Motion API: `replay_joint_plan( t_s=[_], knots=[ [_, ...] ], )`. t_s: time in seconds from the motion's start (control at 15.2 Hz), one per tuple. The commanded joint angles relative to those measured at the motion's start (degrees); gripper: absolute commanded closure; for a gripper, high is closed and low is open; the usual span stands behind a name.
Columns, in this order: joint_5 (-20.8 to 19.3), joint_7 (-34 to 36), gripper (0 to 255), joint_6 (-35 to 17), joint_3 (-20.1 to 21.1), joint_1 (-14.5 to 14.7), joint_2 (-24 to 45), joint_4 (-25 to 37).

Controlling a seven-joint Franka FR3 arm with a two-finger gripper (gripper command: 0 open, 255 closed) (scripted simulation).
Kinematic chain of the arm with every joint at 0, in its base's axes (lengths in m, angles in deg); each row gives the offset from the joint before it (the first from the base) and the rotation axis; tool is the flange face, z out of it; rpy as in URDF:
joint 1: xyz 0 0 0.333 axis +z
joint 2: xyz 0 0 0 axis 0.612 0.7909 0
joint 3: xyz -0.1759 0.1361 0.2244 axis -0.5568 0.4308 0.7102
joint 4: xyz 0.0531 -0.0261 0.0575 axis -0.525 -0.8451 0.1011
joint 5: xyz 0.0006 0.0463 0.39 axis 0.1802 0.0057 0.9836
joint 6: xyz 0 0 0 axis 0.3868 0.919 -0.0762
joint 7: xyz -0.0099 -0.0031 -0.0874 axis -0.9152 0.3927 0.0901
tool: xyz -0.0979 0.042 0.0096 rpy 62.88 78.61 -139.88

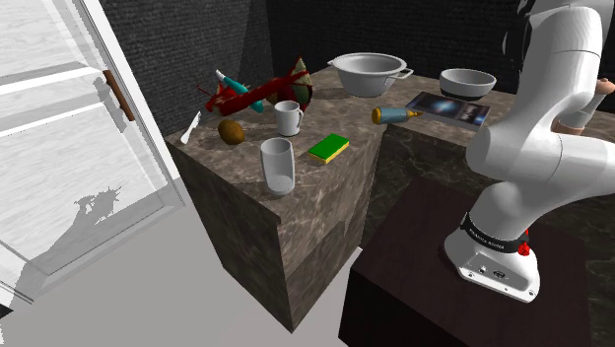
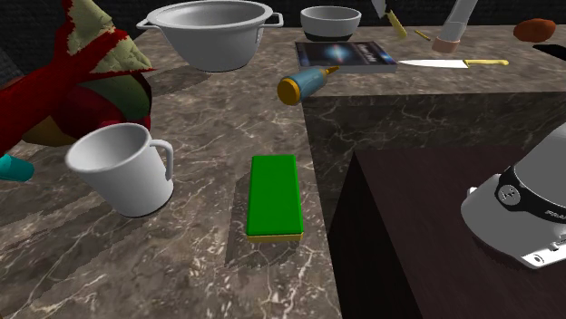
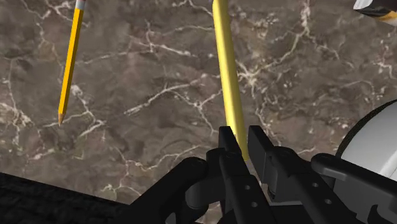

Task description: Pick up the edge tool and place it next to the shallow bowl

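I count one kitchen knife (image 2: 453, 63), silver-bladed and yellow-handled, flat on the marble counter (image 2: 227, 281) beside one book (image 2: 349, 54), one shallow bowl (image 2: 331, 23) nearby, my gripper (image 3: 242, 135) pinching a yellow stick (image 3: 228, 76).

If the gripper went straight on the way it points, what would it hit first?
Most likely the marble counter; depth is unclear.

Dark marble counter (image 2: 209, 272), white mug (image 2: 122, 168), green sponge (image 2: 275, 197), book (image 2: 346, 54), knife (image 2: 444, 63), shallow bowl (image 2: 330, 22)
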Motion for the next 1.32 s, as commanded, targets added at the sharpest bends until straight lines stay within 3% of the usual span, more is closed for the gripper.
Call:
replay_joint_plan(
  t_s=[0.0,0.73,1.25],
  knots=[
    [0.1,-0.1,255,-1.3,0.1,0.1,0.3,-1.0],
    [0.7,-0.8,255,-9.1,0.4,1.3,1.3,-8.1],
    [0.8,-0.8,255,-9.0,0.4,1.3,1.3,-8.1]
  ],
)
